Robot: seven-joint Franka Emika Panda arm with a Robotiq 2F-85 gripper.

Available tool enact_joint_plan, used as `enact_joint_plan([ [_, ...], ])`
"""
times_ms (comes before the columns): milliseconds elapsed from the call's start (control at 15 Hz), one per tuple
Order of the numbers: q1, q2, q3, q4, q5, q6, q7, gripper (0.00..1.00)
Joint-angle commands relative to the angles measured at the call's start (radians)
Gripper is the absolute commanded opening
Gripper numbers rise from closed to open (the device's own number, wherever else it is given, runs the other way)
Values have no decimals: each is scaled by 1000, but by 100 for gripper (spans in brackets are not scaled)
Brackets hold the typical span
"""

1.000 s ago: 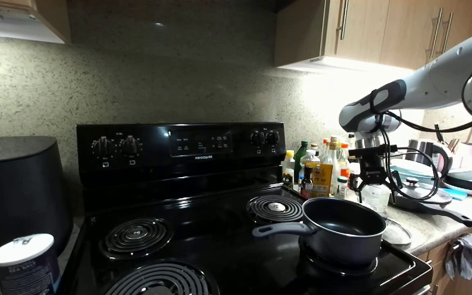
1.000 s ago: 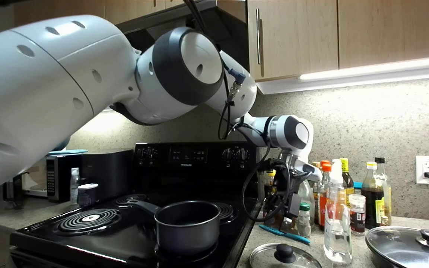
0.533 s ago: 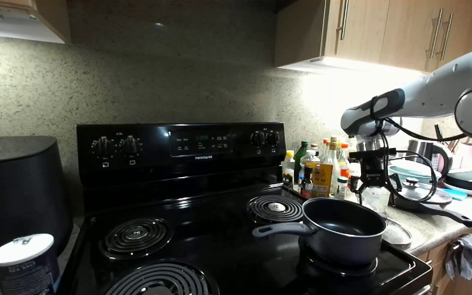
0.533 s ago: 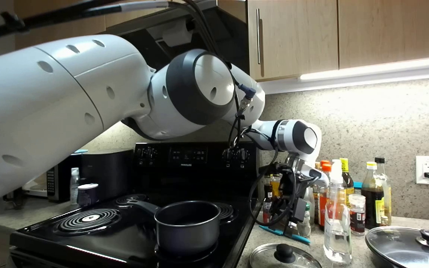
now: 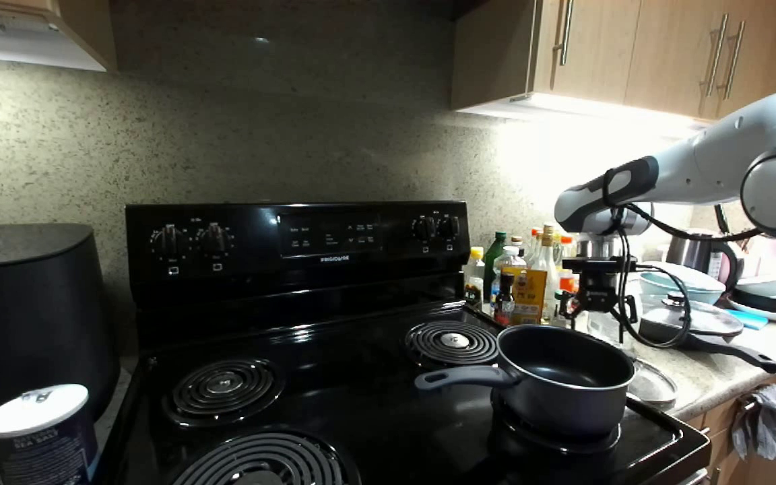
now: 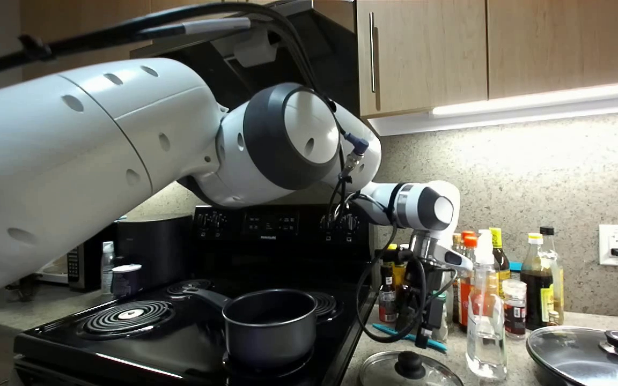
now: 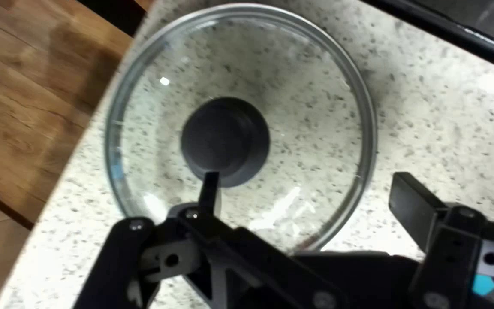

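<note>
Below my open gripper (image 7: 307,189) lies a round glass lid (image 7: 315,107) with a metal rim and a dark knob (image 7: 225,139), flat on the speckled counter. In the wrist view one finger overlaps the knob's near edge; the other finger (image 7: 414,206) stands outside the rim. Nothing is between them. In both exterior views the gripper (image 5: 597,330) hangs pointing down over the counter beside the stove, above and apart from the lid (image 6: 384,367). A dark saucepan (image 5: 566,404) sits on the nearby burner, its handle pointing away from the counter.
Several bottles (image 6: 467,279) stand behind the gripper, with a clear spray bottle (image 6: 485,338) beside it. A teal utensil (image 6: 432,343) lies on the counter. A lidded frying pan (image 5: 691,323) is farther along. The stove edge (image 7: 457,34) borders the lid.
The arm has come down, and the gripper hangs lower and more upright than before. In the exterior views it has shifted slightly. Its jaws stay open; the saucepan and lid have not moved.
</note>
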Motion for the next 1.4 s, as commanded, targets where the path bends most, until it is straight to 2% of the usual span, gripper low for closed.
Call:
enact_joint_plan([
  [0,19,23,40,-70,69,187,23,100],
  [133,34,33,59,-102,89,239,37,100],
  [200,21,42,46,-49,53,180,11,100],
  [600,37,44,52,-59,61,202,24,100],
  [800,46,-43,33,-152,40,193,16,100],
  [1267,68,-270,-3,-407,20,270,17,100],
  [1333,47,-158,8,-251,37,214,21,100],
])
